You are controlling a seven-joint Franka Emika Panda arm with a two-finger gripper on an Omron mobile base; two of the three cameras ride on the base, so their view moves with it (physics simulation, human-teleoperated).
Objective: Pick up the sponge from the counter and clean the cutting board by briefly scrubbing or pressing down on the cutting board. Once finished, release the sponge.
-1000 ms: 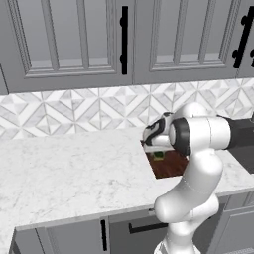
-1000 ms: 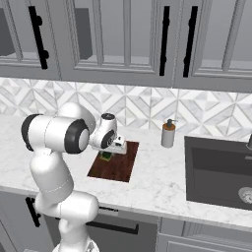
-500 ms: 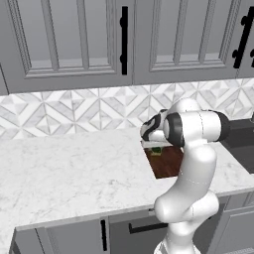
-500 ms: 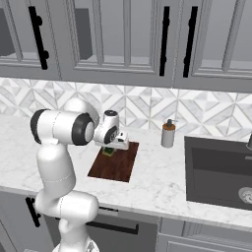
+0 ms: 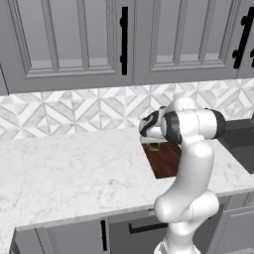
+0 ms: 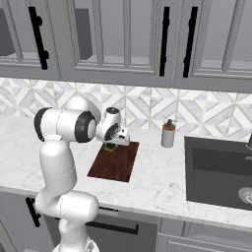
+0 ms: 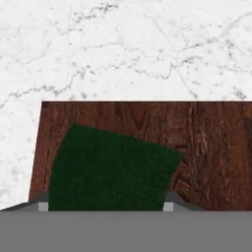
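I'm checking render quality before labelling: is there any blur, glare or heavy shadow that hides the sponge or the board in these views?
Left base view: soft, even light, no glare; the arm covers much of the cutting board and most of the sponge. Right base view: the board shows clearly, the sponge peeks out under the gripper. Hand view: slightly soft but readable wood grain; the sponge's green face looks nearly black.

Arm bent forward, elbow high, wrist angled down over back end of cutting board (image 6: 114, 161). Tool (image 6: 112, 144) low above cutting board, fingers clamped on sponge (image 7: 110, 170).
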